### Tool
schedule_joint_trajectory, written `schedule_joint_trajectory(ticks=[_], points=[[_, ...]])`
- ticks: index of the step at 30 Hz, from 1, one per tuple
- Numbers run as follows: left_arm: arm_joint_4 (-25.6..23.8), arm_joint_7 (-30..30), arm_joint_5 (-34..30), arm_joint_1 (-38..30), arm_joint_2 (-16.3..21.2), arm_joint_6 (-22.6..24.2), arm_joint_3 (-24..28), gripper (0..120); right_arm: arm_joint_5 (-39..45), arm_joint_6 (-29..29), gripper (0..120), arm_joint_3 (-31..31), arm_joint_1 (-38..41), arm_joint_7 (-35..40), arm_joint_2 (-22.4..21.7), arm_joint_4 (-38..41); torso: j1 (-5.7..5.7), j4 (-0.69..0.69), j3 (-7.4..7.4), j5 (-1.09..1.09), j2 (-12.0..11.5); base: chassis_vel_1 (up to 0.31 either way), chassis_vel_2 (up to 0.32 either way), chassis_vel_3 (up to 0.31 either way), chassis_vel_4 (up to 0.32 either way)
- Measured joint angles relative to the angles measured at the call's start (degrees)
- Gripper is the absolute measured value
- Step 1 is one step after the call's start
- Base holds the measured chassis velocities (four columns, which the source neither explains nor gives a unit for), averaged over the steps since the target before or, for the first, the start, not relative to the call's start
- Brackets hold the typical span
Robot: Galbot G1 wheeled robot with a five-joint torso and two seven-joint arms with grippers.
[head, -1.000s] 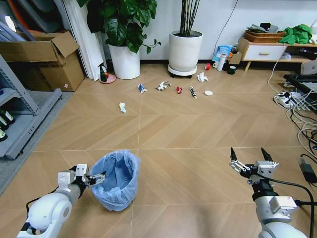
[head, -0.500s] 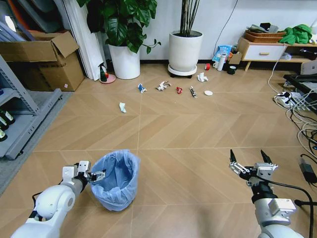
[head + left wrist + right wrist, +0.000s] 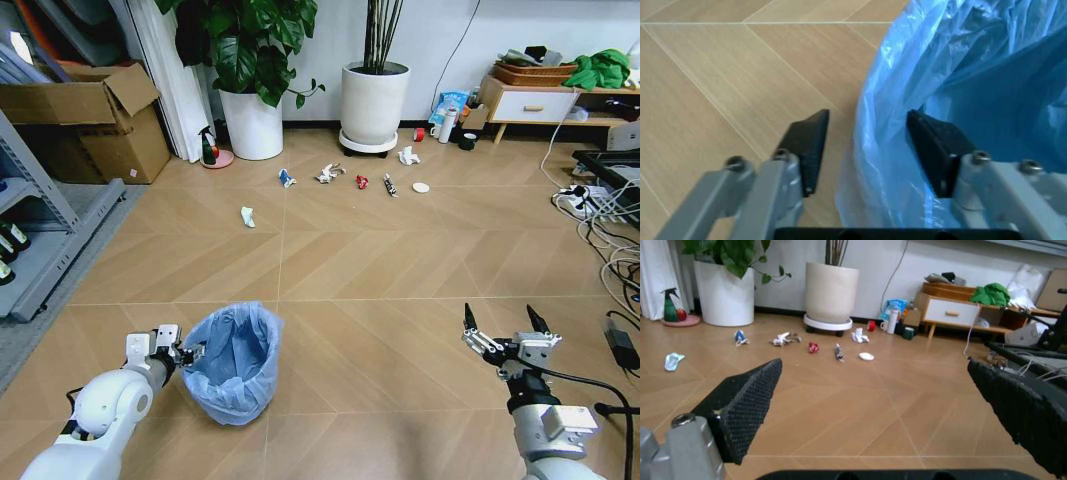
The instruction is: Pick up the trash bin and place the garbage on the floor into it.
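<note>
Left end effector (image 3: 190, 352) now astride trash bin (image 3: 235, 362) rim

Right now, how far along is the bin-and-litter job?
Done: the left hand straddles the trash bin rim, one finger outside, one inside the blue liner, closing. In hand: that grasp, not yet closed. Left: lifting the bin and collecting the garbage, all on the floor. The right hand waits open.

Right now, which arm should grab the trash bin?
Left. The left gripper is closing with its fingers straddling the trash bin rim. The right gripper hangs open over bare floor, well apart from it.
</note>
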Motion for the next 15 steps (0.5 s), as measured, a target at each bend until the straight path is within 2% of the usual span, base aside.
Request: schedule_joint_trajectory(ticks=[1, 5, 7, 8, 10, 12, 15], points=[[0.00, 0.00, 0.00, 0.00, 0.00, 0.00, 0.00, 43, 0.00, 0.00, 100, 0.00, 0.00, 0.00, 0.00, 0.00, 0.00, 0.00, 0.00, 0.00, 0.00, 0.000, 0.000, 0.000, 0.000], [-0.32, 0.26, -0.73, 0.22, 0.00, -0.01, 0.37, 26, 0.16, 0.06, 100, 0.35, -0.12, -0.02, -0.15, 0.18, 0.00, 0.00, 0.00, 0.01, 0.00, 0.000, 0.000, 0.000, 0.000], [-0.37, 0.35, -0.83, 0.28, 0.00, -0.01, 0.43, 25, 0.19, 0.07, 100, 0.38, -0.13, -0.02, -0.16, 0.21, 0.00, 0.00, 0.00, 0.01, 0.00, 0.000, 0.000, 0.000, 0.000], [-0.39, 0.53, -0.98, 0.40, -0.08, -0.01, 0.62, 16, 0.32, 0.11, 100, 0.51, -0.21, -0.03, -0.19, 0.38, 0.00, 0.00, 0.00, 0.00, 0.00, 0.000, 0.000, 0.000, 0.000], [-0.39, 0.56, -0.99, 0.44, -0.12, -0.01, 0.72, 13, 0.44, 0.13, 100, 0.58, -0.25, -0.03, -0.21, 0.46, 0.00, 0.00, 0.00, 0.00, 0.00, 0.000, 0.000, 0.000, 0.000], [-0.41, 0.49, -1.03, 0.43, -0.15, -0.03, 0.90, 3, 0.56, 0.20, 100, 0.72, -0.27, -0.03, -0.32, 0.49, 0.00, 0.00, 0.00, 0.01, 0.00, 0.000, 0.000, 0.000, 0.000], [-0.46, 0.38, -1.10, 0.29, -0.15, -0.05, 0.96, 0, 0.67, 0.30, 100, 0.80, -0.26, -0.03, -0.42, 0.49, 0.00, -0.01, 0.00, 0.00, 0.00, 0.000, 0.000, 0.000, 0.000]])
